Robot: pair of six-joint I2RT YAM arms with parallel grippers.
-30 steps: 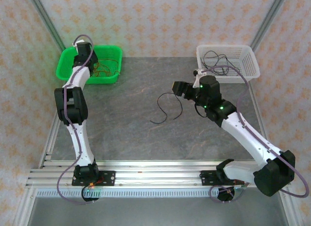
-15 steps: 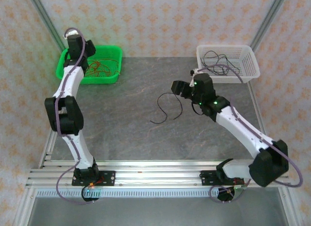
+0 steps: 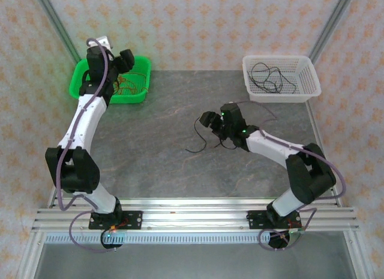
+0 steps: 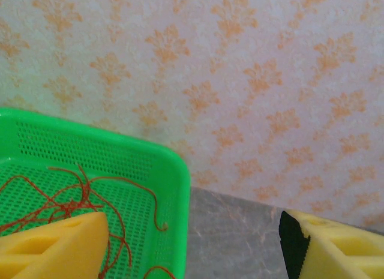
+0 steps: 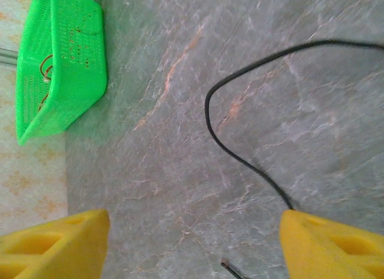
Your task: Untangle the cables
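The grey marbled desk (image 3: pixel 150 171) is carrying everything. At its far left corner a green perforated plastic basket (image 3: pixel 77 87) is holding the thin red wires (image 4: pixel 66 204). At the far right a white plastic mesh basket (image 3: pixel 309 81) is holding a loose heap of black wires (image 3: pixel 267 75).

Your left gripper (image 3: pixel 123 58) is hanging above the green basket, its jaws standing wide with nothing between them. Your right gripper (image 5: pixel 192 246) is hovering low over mid-desk, jaws likewise parted and empty.

One hair-fine black wire (image 5: pixel 237 153) is lying alone on the desk, well apart from both baskets. In the wrist view it is curving between the right jaws, nearer one side.

Judgement: you are lining up a pick on that strand.
- Be bringing the right jaws down across the wire, not along it, and centring it first.
- Being so fine, it is probably slipping out of any shallow pinch, so be closing right at the desk surface.
- Be lifting slowly and watching the free ends trailing.
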